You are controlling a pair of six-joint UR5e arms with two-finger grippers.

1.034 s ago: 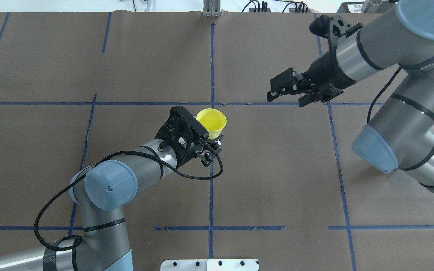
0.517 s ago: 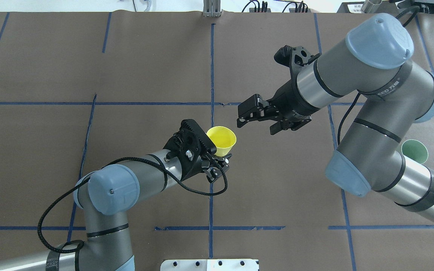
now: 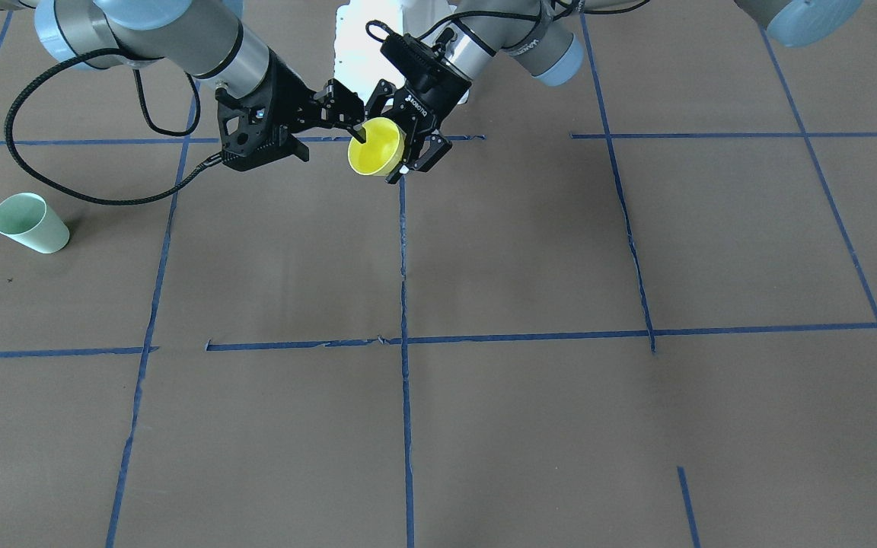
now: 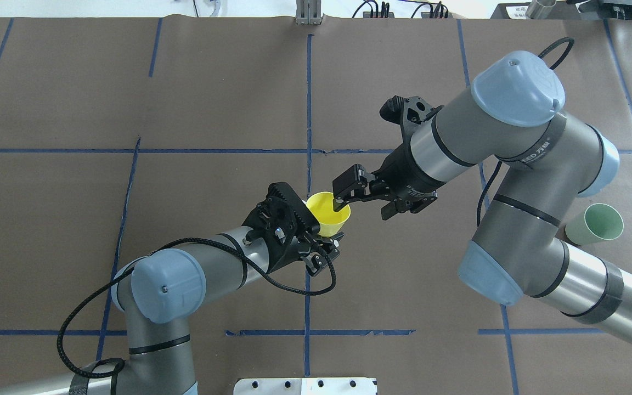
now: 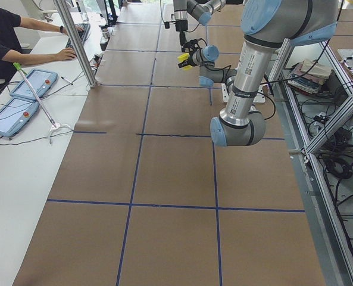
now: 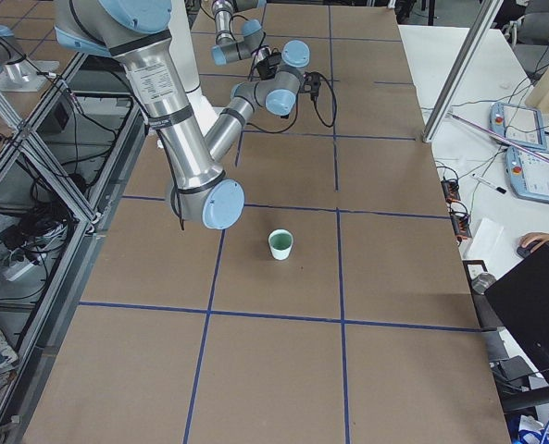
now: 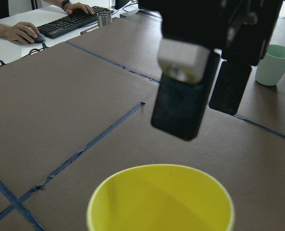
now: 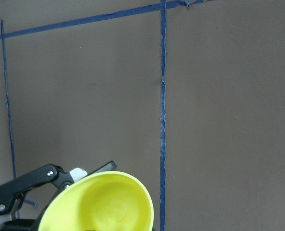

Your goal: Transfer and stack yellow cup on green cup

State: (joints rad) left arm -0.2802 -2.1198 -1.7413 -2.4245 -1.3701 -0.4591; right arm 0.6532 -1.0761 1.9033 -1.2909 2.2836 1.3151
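Brought together since the earlier frame, the left gripper (image 4: 331, 241) is pinched on the small bright yellow tapered plastic cup (image 4: 327, 210), held above the brown table (image 4: 184, 109), and the right gripper (image 4: 362, 209) is spread across its rim, one fingertip inside. The small pale mint-green tapered plastic cup (image 4: 596, 225) is stood upright well apart.

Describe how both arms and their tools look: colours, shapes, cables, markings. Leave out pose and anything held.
The left arm and right arm match: silver-grey tubes, pale blue rounded joint caps, thin black rings, small printed lettering on the links. A black braided cable loops beside each. The left tool and right tool are black, angular and two-fingered.
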